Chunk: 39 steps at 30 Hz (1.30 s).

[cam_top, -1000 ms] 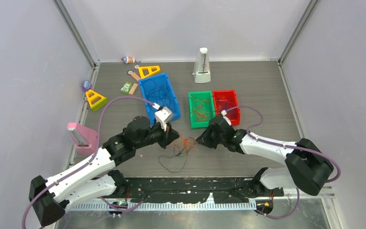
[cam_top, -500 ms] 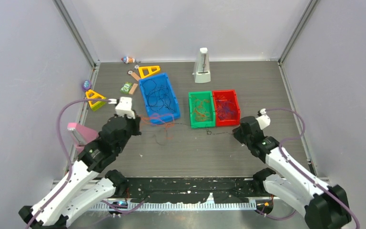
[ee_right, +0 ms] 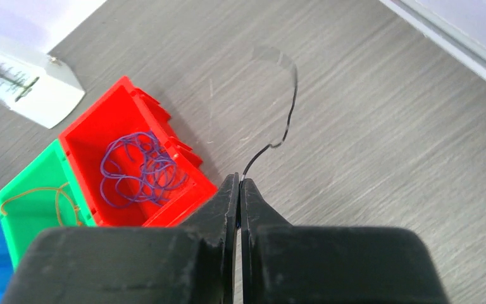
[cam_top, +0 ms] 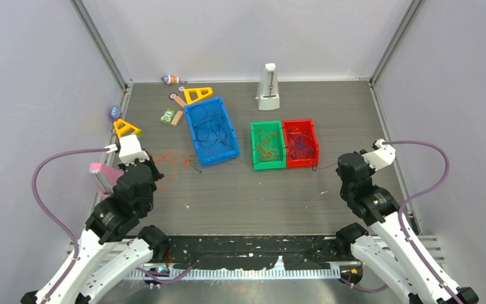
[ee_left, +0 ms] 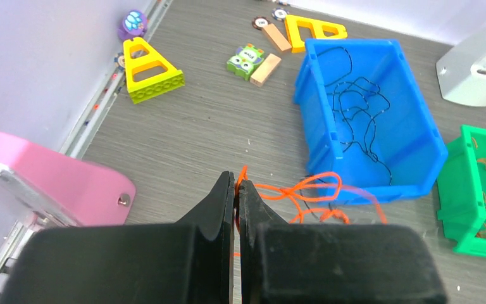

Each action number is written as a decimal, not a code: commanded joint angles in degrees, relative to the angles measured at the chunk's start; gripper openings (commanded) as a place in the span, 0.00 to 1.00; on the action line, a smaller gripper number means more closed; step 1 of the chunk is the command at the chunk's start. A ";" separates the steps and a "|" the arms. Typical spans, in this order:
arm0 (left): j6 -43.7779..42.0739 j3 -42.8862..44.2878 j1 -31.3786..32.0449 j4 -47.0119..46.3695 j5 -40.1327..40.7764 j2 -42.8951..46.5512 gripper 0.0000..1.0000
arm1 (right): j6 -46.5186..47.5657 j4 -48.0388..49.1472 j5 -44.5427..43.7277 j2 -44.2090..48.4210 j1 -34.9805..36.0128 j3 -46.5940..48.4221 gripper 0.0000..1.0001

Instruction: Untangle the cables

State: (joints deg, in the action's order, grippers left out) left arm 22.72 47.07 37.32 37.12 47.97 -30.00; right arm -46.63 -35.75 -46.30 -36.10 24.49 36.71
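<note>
My left gripper (ee_left: 236, 183) is shut on a thin orange cable (ee_left: 304, 190) that loops over the floor in front of the blue bin (ee_left: 316, 114). In the top view the left gripper (cam_top: 150, 170) sits at the left, with the orange cable (cam_top: 171, 158) beside it. My right gripper (ee_right: 238, 180) is shut on a thin black cable (ee_right: 288, 120), whose end curls above the jaws. In the top view the right gripper (cam_top: 342, 166) is at the right, and the black cable (cam_top: 259, 166) stretches leftward in front of the bins.
The blue bin (cam_top: 193, 117) holds black cables, the green bin (cam_top: 253, 149) orange ones, the red bin (cam_top: 315, 142) purple ones (ee_right: 139, 168). A white metronome (cam_top: 268, 87) stands at the back. A pink object (cam_top: 104, 177), yellow triangles (cam_top: 125, 128) and small toys lie at the left.
Both arms have pulled apart from the middle, left arm to the left, right arm to the right. The tangle has spread out: orange cable drawn left, black cable stretched right.
</note>
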 commanded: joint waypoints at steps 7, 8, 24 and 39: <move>-5.40 1.07 -0.40 -6.13 -4.63 2.49 0.00 | 21.78 9.29 17.85 5.72 -0.32 2.19 0.05; -7.40 0.15 -0.36 -8.88 -10.54 3.24 0.00 | 26.77 11.27 22.94 7.25 -0.32 1.59 0.07; -13.76 2.48 -0.28 -19.73 -56.98 -2.88 0.00 | 34.85 33.34 68.41 3.24 14.46 -2.97 0.28; -14.11 4.46 -0.24 -19.13 -64.87 -5.57 0.00 | 40.66 41.18 48.22 -20.78 24.72 3.07 0.96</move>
State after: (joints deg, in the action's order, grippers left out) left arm 9.69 49.32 37.06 20.38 -14.81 -35.97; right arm -9.32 -1.28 10.66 -54.33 48.66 37.41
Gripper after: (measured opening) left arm 0.007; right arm 0.968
